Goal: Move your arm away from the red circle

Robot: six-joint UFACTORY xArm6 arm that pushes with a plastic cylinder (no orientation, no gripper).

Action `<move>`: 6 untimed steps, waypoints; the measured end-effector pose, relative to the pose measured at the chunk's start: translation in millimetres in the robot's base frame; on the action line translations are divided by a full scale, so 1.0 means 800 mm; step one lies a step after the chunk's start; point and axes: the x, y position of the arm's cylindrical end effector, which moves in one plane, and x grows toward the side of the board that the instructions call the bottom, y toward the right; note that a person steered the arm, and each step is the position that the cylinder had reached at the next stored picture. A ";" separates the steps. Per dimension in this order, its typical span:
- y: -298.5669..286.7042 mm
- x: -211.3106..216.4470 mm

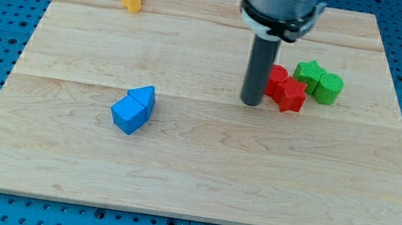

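Fingers are absent on this arm: only my tip (250, 102) rests on the pale wooden worktop (191, 175), holding nothing, just beside the red circle block (276, 77) at its 8 o'clock. Withdrawal seems barely begun. Next calls for sliding toward 8 o'clock, short of the blue wooden blocks (133, 108).

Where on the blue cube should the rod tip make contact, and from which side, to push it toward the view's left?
No gripping here, so push it. My tip should meet the blue cube on its lower right face, coming from the view's right, below the blue triangular block that touches its upper right. That face is bare and flat; probably it slides straight.
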 end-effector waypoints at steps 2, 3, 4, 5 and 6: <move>0.022 -0.007; -0.013 -0.002; -0.029 -0.002; -0.029 -0.002; -0.029 -0.002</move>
